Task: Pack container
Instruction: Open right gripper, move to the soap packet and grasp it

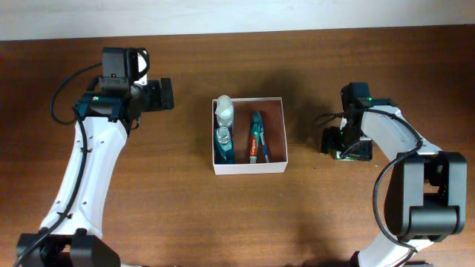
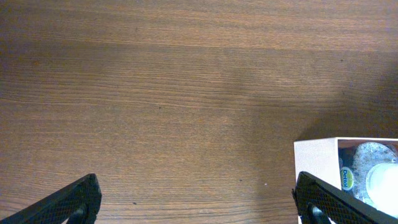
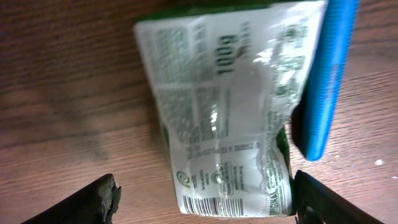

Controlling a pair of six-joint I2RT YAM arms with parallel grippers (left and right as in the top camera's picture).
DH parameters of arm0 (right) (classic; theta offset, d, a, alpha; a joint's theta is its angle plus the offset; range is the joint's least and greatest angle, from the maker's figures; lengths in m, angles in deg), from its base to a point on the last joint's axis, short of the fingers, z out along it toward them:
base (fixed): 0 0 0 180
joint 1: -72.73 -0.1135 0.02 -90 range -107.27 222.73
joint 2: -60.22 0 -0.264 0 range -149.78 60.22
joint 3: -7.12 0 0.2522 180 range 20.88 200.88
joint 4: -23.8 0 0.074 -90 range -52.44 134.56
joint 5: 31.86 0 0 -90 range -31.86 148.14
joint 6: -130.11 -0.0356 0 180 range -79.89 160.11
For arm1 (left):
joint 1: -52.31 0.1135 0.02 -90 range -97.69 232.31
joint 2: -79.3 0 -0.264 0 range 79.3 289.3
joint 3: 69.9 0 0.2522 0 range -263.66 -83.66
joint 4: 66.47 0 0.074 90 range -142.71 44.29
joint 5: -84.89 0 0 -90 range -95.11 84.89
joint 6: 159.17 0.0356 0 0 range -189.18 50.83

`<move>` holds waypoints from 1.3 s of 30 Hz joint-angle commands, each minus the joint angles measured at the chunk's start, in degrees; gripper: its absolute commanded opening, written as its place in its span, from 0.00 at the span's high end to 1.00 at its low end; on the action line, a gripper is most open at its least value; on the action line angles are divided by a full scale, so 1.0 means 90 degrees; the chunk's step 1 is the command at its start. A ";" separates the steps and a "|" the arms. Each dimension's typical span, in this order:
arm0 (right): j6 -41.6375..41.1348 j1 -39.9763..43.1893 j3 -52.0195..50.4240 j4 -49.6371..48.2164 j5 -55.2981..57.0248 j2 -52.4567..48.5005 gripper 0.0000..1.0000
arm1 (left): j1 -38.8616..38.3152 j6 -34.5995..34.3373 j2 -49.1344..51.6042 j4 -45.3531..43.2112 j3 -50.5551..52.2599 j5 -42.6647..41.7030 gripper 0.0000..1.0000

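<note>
Firstly, right gripper (image 3: 205, 186) — jaws spread wide, holding nothing, poised directly over a crumpled green-and-white packet (image 3: 217, 106) marked "100g"; whether the fingers touch it cannot be told. Blue bar (image 3: 326, 74) lies along the packet's edge, its top cut off by the frame, identity unclear. From overhead both items are almost wholly hidden beneath the wrist, with only a green sliver showing. Left gripper (image 2: 196, 183) — likewise spread and empty, above bare wooden table (image 2: 155, 93), near a corner of the container (image 2: 314, 155). Container sits mid-table between the arms, apart from both grippers. Contents: clear bottle (image 1: 225, 110) with white cap and blue bottle (image 1: 224, 145) end to end along one wall, toothpaste tube (image 1: 257, 138) beside them; labels too small to read overhead.
</note>
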 commanded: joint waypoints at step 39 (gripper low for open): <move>0.0185 0.0036 -0.1027 -0.1727 0.0182 0.0083 0.41 | -0.0002 -0.0080 -0.0180 -0.0012 -0.0104 0.0046 0.00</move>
